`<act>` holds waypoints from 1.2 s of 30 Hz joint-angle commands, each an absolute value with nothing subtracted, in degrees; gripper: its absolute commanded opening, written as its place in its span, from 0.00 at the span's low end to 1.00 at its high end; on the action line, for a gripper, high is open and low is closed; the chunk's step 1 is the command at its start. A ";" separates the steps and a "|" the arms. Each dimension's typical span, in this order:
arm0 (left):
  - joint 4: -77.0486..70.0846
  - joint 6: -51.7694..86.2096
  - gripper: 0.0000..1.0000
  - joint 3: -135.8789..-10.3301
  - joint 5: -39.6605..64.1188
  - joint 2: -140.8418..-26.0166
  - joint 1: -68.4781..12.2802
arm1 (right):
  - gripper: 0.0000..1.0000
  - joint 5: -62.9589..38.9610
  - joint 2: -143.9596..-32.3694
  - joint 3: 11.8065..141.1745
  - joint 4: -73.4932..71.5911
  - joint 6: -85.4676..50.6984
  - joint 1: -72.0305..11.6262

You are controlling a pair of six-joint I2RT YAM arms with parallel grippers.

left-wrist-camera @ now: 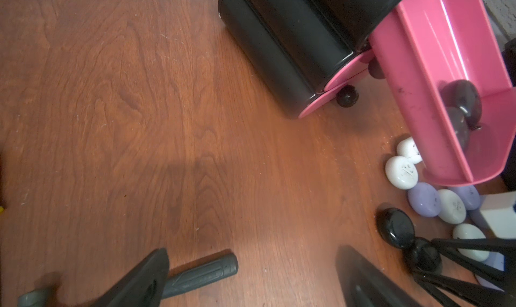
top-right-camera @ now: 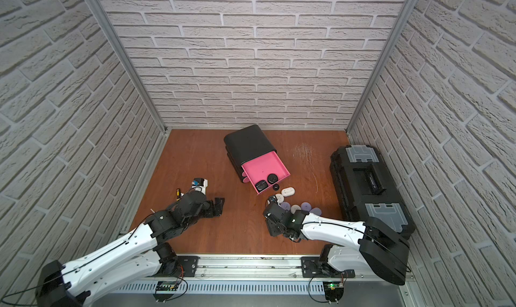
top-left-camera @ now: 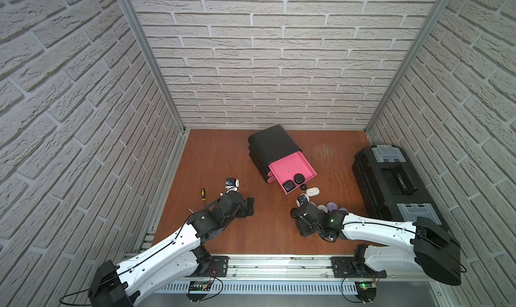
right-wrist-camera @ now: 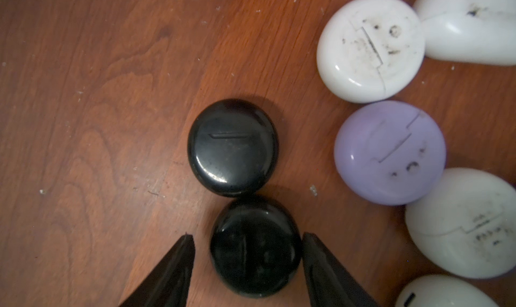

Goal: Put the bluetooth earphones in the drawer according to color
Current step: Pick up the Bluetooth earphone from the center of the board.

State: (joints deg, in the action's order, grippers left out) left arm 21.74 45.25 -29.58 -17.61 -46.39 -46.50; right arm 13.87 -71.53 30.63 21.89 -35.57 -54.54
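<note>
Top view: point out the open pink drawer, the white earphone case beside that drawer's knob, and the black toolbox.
open pink drawer point(top-left-camera: 289, 163), in a top view, on its bare pink floor.
white earphone case point(top-left-camera: 312, 191), in a top view, on its rounded top.
black toolbox point(top-left-camera: 382, 185), in a top view, on its lid beside the handle.

The worn print on a white earphone case point(right-wrist-camera: 460, 222) is unreadable.

Cabinet point(top-left-camera: 272, 143) at far centre of desk point(top-left-camera: 223, 157), top drawer point(top-left-camera: 290, 163) pulled out, two earphone cases point(top-left-camera: 298, 177) in it, more cases point(top-left-camera: 312, 191) clustered just near of it, toolbox point(top-left-camera: 391, 180) right, screwdriver point(top-left-camera: 203, 194) left
</note>
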 commanded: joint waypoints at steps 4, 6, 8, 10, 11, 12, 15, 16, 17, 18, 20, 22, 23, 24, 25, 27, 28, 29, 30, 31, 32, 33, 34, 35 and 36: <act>19.86 45.79 0.98 -28.39 -17.67 -45.18 -46.03 | 0.66 15.91 -72.63 31.40 22.29 -38.43 -56.20; 20.00 45.94 0.98 -28.30 -17.67 -44.91 -45.99 | 0.66 15.91 -73.23 31.07 22.02 -39.04 -56.47; 19.93 45.90 0.98 -28.13 -17.58 -44.60 -46.02 | 0.66 15.96 -73.94 30.94 21.83 -39.44 -56.61; 19.89 45.94 0.98 -27.95 -17.58 -44.35 -45.97 | 0.66 15.99 -74.33 30.92 21.75 -39.73 -56.82; 19.89 45.97 0.98 -27.95 -17.56 -44.32 -45.97 | 0.64 15.95 -74.36 30.98 21.71 -39.70 -56.87; 19.95 45.97 0.98 -27.88 -17.49 -44.26 -45.98 | 0.62 15.99 -74.28 31.07 21.79 -39.73 -56.87; 19.95 45.91 0.98 -27.77 -17.49 -44.12 -45.97 | 0.54 16.13 -73.59 31.63 22.32 -39.57 -57.04; 20.03 45.97 0.98 -27.69 -17.49 -43.98 -45.97 | 0.51 16.29 -73.27 31.96 22.68 -39.40 -57.04; 20.02 45.97 0.98 -27.69 -17.49 -43.92 -45.97 | 0.49 16.58 -72.92 32.35 23.16 -39.20 -57.04; 19.95 45.95 0.98 -27.60 -17.50 -43.82 -45.97 | 0.47 16.85 -72.58 32.66 23.65 -39.14 -57.04; 20.00 45.97 0.98 -27.28 -17.66 -43.48 -45.99 | 0.45 17.71 -71.41 33.35 24.87 -39.10 -57.04; 19.54 46.10 0.98 -26.74 -17.49 -43.11 -45.97 | 0.43 18.76 -69.68 33.94 26.06 -39.45 -57.02; 19.19 46.02 0.98 -26.32 -17.33 -42.93 -45.99 | 0.42 19.52 -68.72 34.34 27.21 -39.73 -56.89; 18.97 46.05 0.98 -25.99 -17.23 -42.82 -45.97 | 0.41 20.54 -67.71 34.92 28.32 -39.74 -56.87; 18.78 46.05 0.98 -25.80 -17.09 -42.72 -46.02 | 0.41 21.41 -66.86 35.46 29.40 -39.48 -56.70; 18.47 46.05 0.98 -25.36 -16.89 -42.71 -45.98 | 0.41 22.67 -64.96 36.95 31.42 -38.58 -55.97; 18.27 46.04 0.98 -25.16 -16.73 -42.76 -45.98 | 0.41 23.01 -64.13 37.71 32.44 -38.13 -55.52; 17.99 46.06 0.98 -24.92 -16.49 -42.80 -45.97 | 0.41 23.30 -63.15 38.68 33.66 -37.54 -54.80; 17.72 46.05 0.98 -24.71 -16.20 -43.04 -46.01 | 0.41 23.48 -62.12 39.60 34.84 -36.79 -53.89; 17.50 46.14 0.98 -24.57 -15.96 -43.20 -45.97 | 0.41 23.63 -61.25 40.47 35.91 -36.38 -53.13; 17.21 46.30 0.98 -24.23 -15.70 -43.24 -45.97 | 0.41 23.73 -60.18 41.43 36.83 -35.73 -52.05; 17.01 46.45 0.98 -23.96 -15.56 -43.41 -45.99 | 0.40 23.73 -59.11 42.30 37.39 -35.00 -50.97; 16.69 46.62 0.98 -23.63 -15.45 -43.42 -46.00 | 0.40 23.72 -58.34 42.93 37.58 -34.34 -49.96; 16.33 46.75 0.98 -23.32 -15.34 -43.40 -45.97 | 0.40 23.26 -57.48 43.58 37.54 -33.43 -48.72; 16.03 46.84 0.98 -22.91 -15.28 -43.36 -45.97 | 0.40 22.36 -56.87 44.48 37.53 -32.49 -47.31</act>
